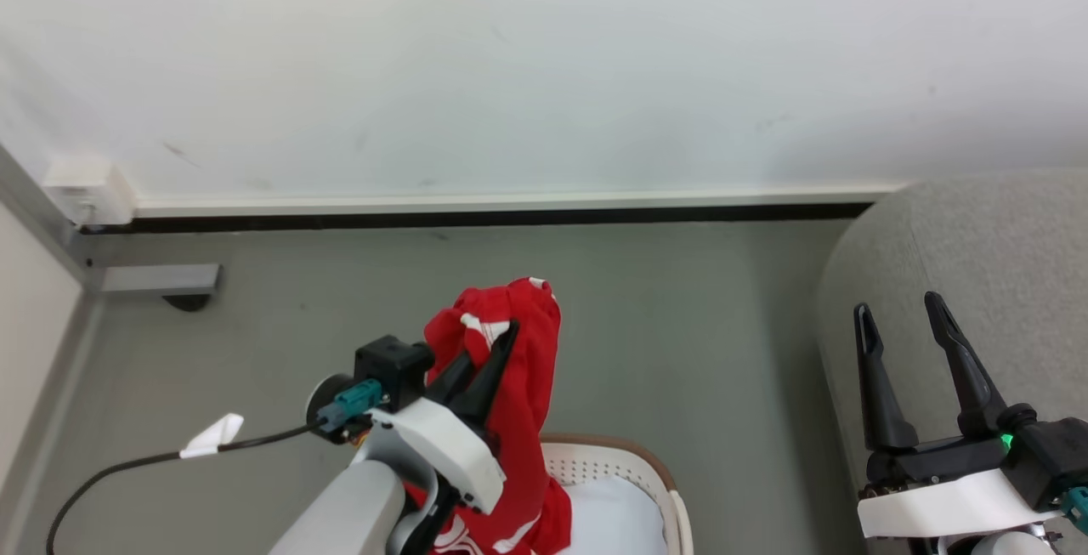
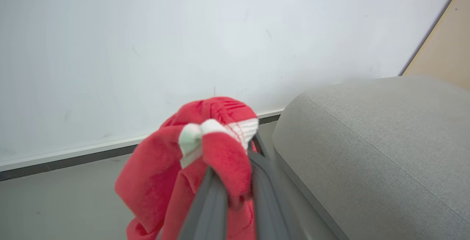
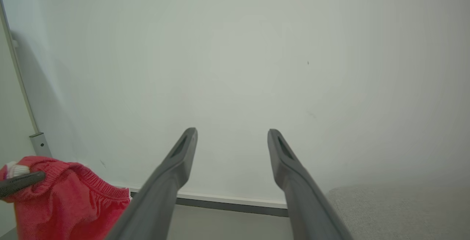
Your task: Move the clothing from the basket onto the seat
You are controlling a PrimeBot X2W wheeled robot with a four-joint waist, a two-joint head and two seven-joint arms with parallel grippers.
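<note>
The red garment (image 1: 531, 385) hangs above the basket (image 1: 654, 466)
The left pincer (image 1: 493, 342) is clamped on the red garment, whose lower part reaches down to the basket; white cloth (image 1: 612, 512) lies inside. The right pincer (image 1: 899, 307) stands wide and empty over the edge of the grey seat (image 1: 977, 232).

Smooth matte grey floor (image 1: 680, 325) fills the middle band of the head view, up to the wall. Cream-white perforated plastic basket with brown rim (image 1: 633, 446) sits on it at bottom centre. Large light-grey fabric seat with rounded edges (image 1: 977, 240) stands on it at right, apart from the basket. Flat grey bracket (image 1: 161, 280) at left by the wall.
</note>
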